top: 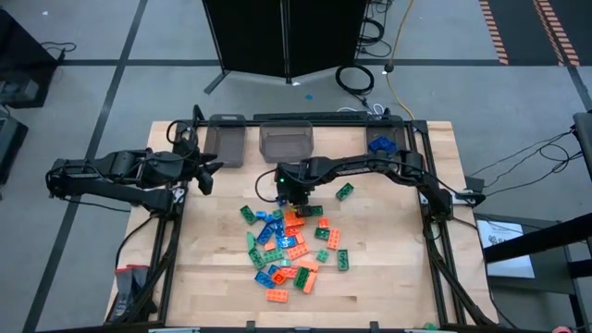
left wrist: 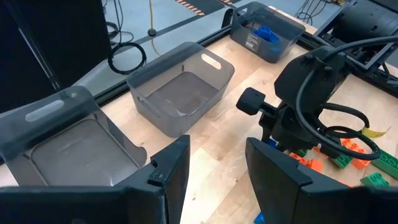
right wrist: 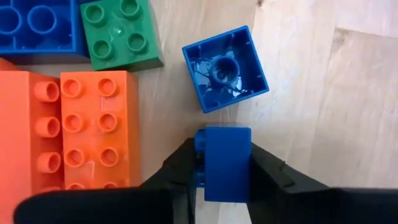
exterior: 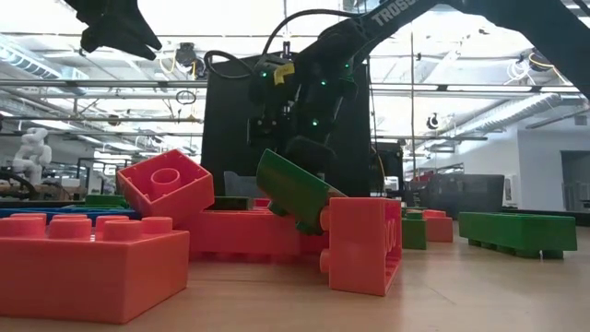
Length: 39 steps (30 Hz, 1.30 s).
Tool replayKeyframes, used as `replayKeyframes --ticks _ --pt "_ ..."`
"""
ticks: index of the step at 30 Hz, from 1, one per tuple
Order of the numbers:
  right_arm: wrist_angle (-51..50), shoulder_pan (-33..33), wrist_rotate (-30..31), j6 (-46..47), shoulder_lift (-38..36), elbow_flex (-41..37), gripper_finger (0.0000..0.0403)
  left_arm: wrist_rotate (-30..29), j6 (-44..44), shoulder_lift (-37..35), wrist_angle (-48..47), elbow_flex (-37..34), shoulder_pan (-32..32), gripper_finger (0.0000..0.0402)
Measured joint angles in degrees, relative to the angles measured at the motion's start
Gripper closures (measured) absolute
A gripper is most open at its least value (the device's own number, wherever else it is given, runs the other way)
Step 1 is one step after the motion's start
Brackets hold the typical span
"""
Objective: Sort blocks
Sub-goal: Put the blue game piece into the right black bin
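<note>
Right gripper [right wrist: 224, 168] is down over the pile of orange, green and blue studded plastic bricks [top: 291, 248] mid wooden counter [top: 388, 287], fingers clamped on a small blue brick [right wrist: 227, 163]. Just beyond it an upturned hollow blue brick [right wrist: 225, 68] lies on the wood; orange eight-stud brick [right wrist: 99, 127] and green four-stud brick [right wrist: 120, 32] sit beside. Left gripper [left wrist: 214, 171] hovers near the three grey translucent bins [left wrist: 180, 90] at the counter's far edge, fingers apart, holding nothing. Rightmost bin holds blue bricks.

Plastic on wood, as I see it.
Small studded glossy plastic blocks [right wrist: 106, 140] lie on my pale, matt wooden tabletop [right wrist: 323, 93]; grey translucent plastic bins [left wrist: 180, 90] look smooth.
</note>
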Motion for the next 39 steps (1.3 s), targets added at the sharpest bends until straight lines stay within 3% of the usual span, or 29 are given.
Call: replayKeyframes --ticks 9,17,23,29,39 --pt "-1.15 -0.25 -0.02 3.41 -2.90 0.04 0.0326 0.00 0.00 0.00 -0.07 0.00 0.00 0.0241" --pt "-10.89 -3.84 3.49 1.09 -13.73 1.51 0.0326 0.00 -0.09 0.00 -0.66 0.00 -0.02 0.0241" --pt "-19.29 -11.84 10.64 0.46 -21.67 1.55 0.0326 0.00 -1.07 0.02 -0.61 0.00 0.00 0.0241" --pt "-28.26 -23.31 12.17 6.33 -27.32 0.72 0.0326 0.00 -1.42 0.01 -1.07 0.00 0.00 0.0241" --pt "-24.21 -37.43 12.15 15.77 -35.53 -17.37 0.0326 -0.08 -1.42 0.00 -1.13 0.00 0.00 0.0241"
